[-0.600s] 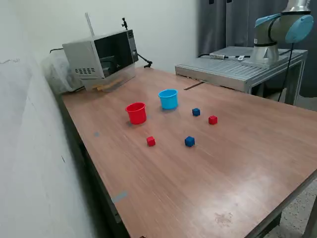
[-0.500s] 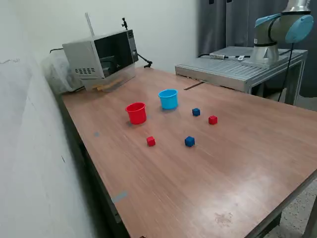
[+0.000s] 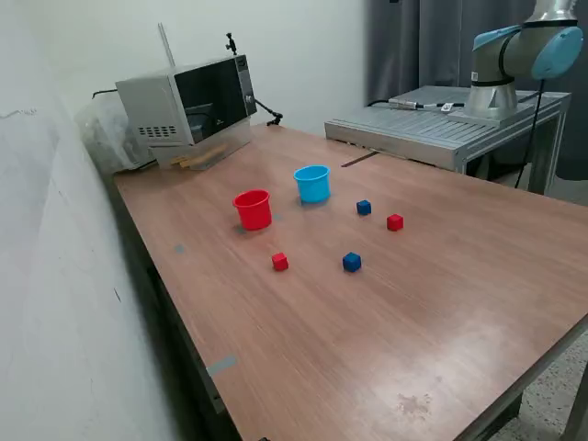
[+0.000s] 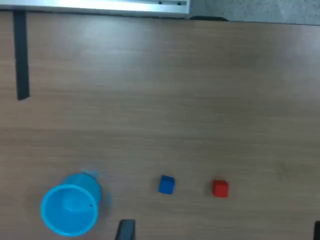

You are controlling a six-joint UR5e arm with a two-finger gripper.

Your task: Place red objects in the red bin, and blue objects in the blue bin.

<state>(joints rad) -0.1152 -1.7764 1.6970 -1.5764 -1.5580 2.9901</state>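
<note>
On the wooden table (image 3: 441, 303) stand a red cup (image 3: 253, 209) and a light blue cup (image 3: 312, 183), both upright. One dark blue cube (image 3: 364, 208) and one red cube (image 3: 395, 221) lie to the exterior view's right of the blue cup. A second red cube (image 3: 279, 262) and a second blue cube (image 3: 352, 262) lie nearer. The wrist view looks down on the blue cup (image 4: 70, 207), a blue cube (image 4: 166, 184) and a red cube (image 4: 220, 188). My gripper (image 4: 221, 234) shows only as two dark fingertips (image 4: 125, 230) set wide apart, empty, high above the table.
A microwave (image 3: 188, 106) stands at the table's far corner by the white wall. The arm's base (image 3: 501, 87) sits on a raised metal platform (image 3: 432, 124) at the back right. A black tape strip (image 4: 21, 55) lies on the table.
</note>
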